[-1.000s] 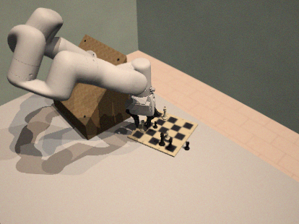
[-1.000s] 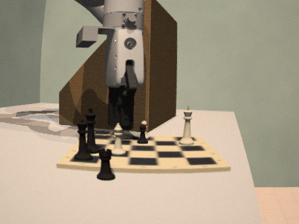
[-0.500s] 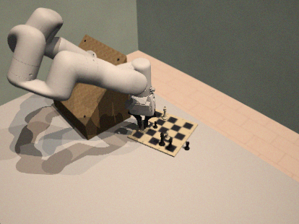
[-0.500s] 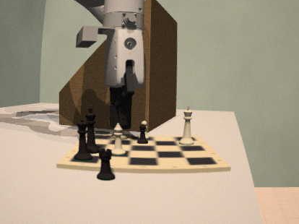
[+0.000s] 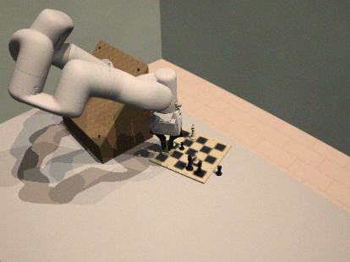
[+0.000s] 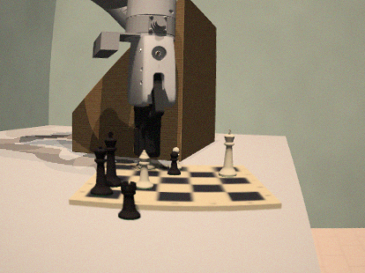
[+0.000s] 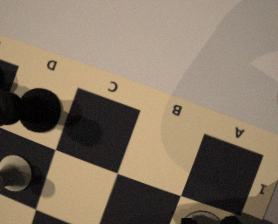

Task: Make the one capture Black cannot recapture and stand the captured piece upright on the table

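Observation:
The small chessboard (image 6: 176,189) lies on the table in front of a brown wedge block. My gripper (image 6: 147,145) is lowered straight down over the board's far left corner, near the rank 1 edge. It is shut on a small chess piece that the dark fingers hide. Only a rim of it shows at the bottom of the wrist view (image 7: 200,219). A white bishop (image 6: 144,171) stands just in front of the fingers. A black pawn (image 6: 175,163), a tall white piece (image 6: 228,154) and two tall black pieces (image 6: 106,166) stand on the board. A black rook (image 6: 129,201) stands upright on the table beside the board.
The brown wedge block (image 5: 106,121) stands close behind the board and the gripper. The table ends at the right, where a pale wooden floor (image 5: 262,121) begins. The arm stretches over the block from the left.

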`<state>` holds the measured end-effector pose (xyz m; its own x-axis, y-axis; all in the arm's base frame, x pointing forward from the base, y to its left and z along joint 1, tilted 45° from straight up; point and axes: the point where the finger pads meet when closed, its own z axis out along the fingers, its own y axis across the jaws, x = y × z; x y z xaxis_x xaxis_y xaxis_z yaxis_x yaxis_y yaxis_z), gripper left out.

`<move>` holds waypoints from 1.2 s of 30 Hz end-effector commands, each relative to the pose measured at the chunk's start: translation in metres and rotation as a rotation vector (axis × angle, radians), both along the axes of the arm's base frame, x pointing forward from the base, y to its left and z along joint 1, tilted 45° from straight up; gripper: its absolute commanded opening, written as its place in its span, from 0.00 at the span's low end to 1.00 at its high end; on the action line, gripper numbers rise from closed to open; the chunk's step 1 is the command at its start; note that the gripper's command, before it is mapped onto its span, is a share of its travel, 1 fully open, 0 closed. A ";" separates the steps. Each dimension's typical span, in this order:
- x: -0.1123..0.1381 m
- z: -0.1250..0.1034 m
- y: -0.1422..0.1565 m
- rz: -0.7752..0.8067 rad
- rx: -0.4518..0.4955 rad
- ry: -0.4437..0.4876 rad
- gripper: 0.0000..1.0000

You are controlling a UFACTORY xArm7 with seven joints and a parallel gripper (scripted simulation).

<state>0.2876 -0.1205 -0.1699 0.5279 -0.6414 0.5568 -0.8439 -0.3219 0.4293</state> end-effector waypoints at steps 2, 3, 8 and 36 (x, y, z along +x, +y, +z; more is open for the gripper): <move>0.001 0.000 0.002 0.003 0.002 -0.002 0.00; 0.001 0.000 0.002 0.003 0.002 -0.002 0.00; 0.001 0.000 0.002 0.003 0.002 -0.002 0.00; 0.010 0.069 0.069 0.003 0.002 -0.002 0.00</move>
